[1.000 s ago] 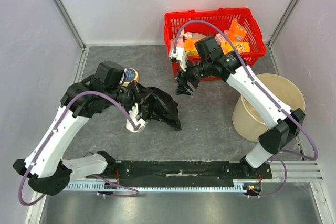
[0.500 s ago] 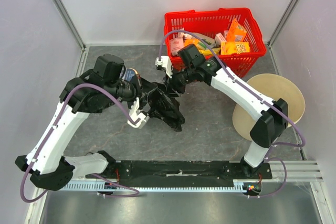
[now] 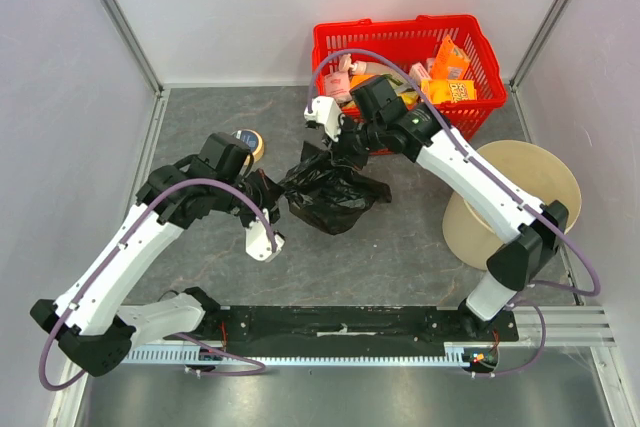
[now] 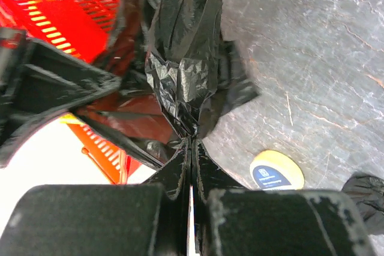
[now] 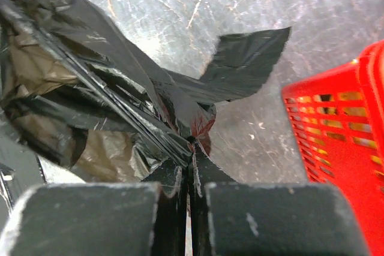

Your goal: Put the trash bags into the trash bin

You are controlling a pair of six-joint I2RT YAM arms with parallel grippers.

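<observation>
A crumpled black trash bag [image 3: 335,195] hangs between my two grippers over the middle of the table. My left gripper [image 3: 278,190] is shut on its left edge; in the left wrist view the jaws [image 4: 192,142] pinch a twist of the black film [image 4: 180,70]. My right gripper [image 3: 341,155] is shut on the bag's top right; in the right wrist view the closed jaws [image 5: 192,143] hold stretched folds of the bag [image 5: 90,88]. The beige trash bin [image 3: 552,172] stands at the right, partly behind the right arm.
A red wire basket [image 3: 400,35] with cartons stands at the back, close behind the right gripper, and also shows as red mesh [image 4: 60,4] [image 5: 342,124]. A yellow tape roll [image 3: 250,141] [image 4: 276,170] lies beside the left wrist. Walls close in the table.
My right gripper shut on the bag. The bag has shifted right and now stretches between both grippers. The left arm sank a little.
</observation>
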